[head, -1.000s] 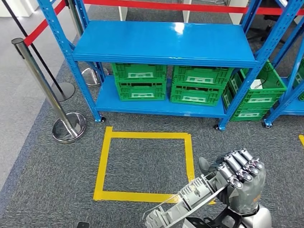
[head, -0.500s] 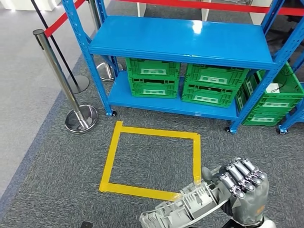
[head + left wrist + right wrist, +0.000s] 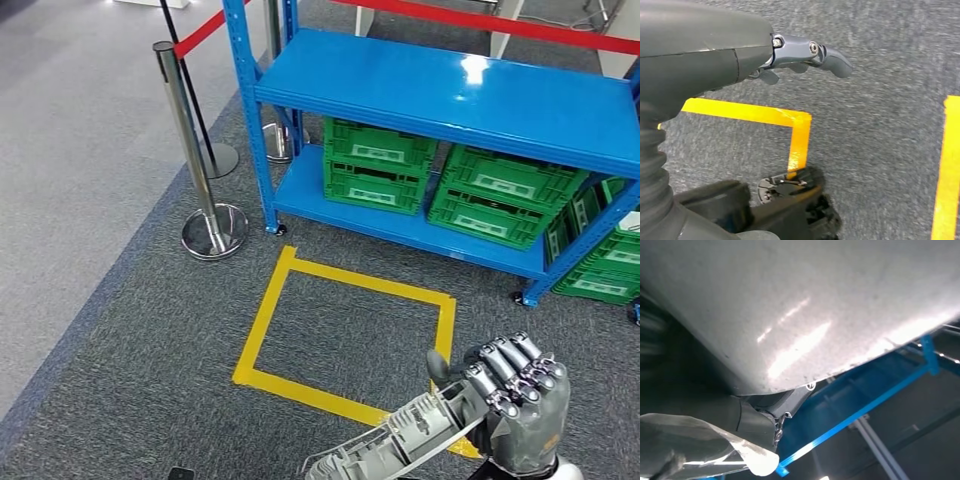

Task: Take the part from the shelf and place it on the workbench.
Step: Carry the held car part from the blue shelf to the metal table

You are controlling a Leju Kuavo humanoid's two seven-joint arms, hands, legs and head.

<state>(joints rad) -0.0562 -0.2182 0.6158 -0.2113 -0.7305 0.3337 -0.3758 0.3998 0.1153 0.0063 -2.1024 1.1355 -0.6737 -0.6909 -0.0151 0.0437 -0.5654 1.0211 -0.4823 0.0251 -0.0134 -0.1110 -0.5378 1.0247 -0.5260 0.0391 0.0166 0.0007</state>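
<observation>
Grey cast metal, ribbed and pocketed, long and flat: part (image 3: 400,440) clamped in right hand (image 3: 517,400), dark fingers (image 3: 504,372) curled over its end, held low just short of yellow tape square (image 3: 266,315). Smooth, pale, faintly glossy underside (image 3: 810,315) close up at right wrist. Left hand (image 3: 806,52) empty, fingers apart over coarse grey carpet (image 3: 113,340). Beyond the square, glossy blue steel shelf (image 3: 453,90) with latticed green plastic crates (image 3: 377,165).

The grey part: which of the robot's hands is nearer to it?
Right. The right hand grips the grey part; the left hand hangs over the carpet near the yellow tape, holding nothing.
</observation>
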